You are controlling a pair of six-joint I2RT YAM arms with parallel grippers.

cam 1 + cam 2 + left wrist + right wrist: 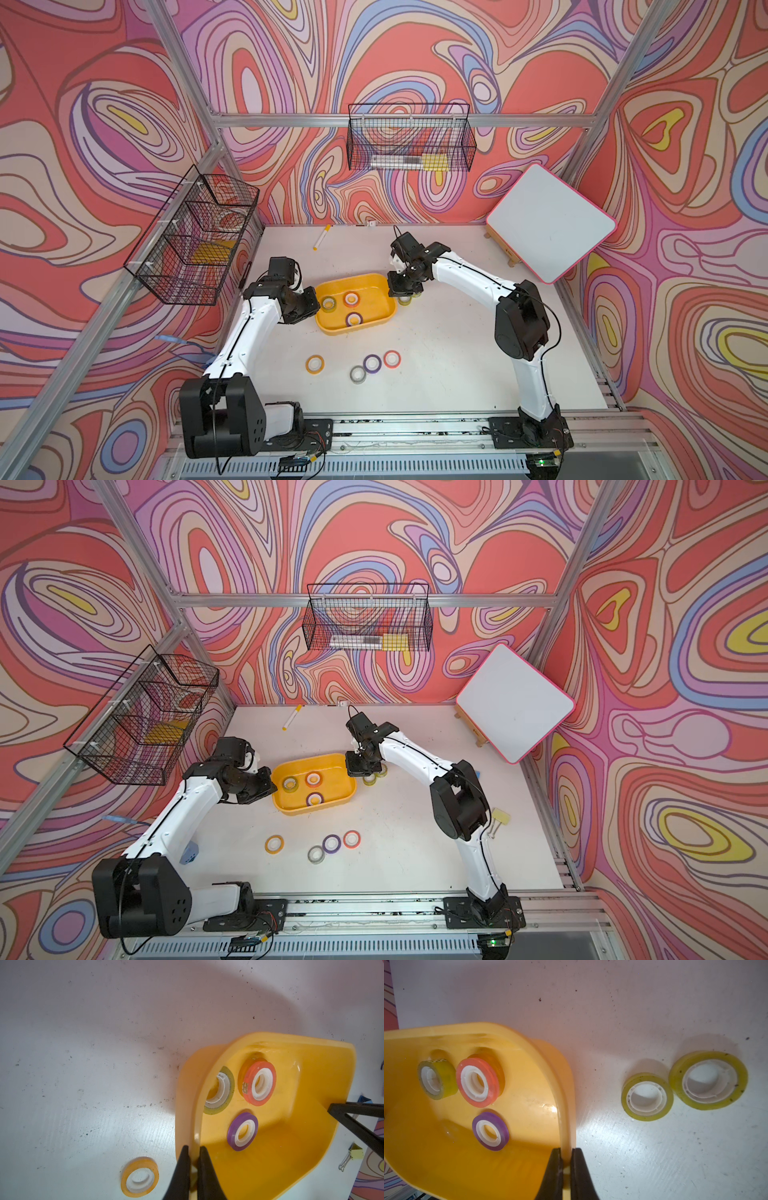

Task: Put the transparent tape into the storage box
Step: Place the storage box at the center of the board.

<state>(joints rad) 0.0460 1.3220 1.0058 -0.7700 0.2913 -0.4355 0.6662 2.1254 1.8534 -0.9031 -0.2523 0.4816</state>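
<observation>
White and scuffed, our worktop point(436, 374) carries the yellow storage box point(376, 301) near its middle. We pinch its rim at both short ends: the left hand point(193, 1148) and the right hand point(566, 1149) are each pressed onto the wall. One transparent tape point(436, 1079) lies inside with an orange roll point(477, 1082) and a purple roll point(490, 1131); two more transparent rolls point(647, 1097) point(708, 1080) lie outside, just beside the right hand's end.
</observation>
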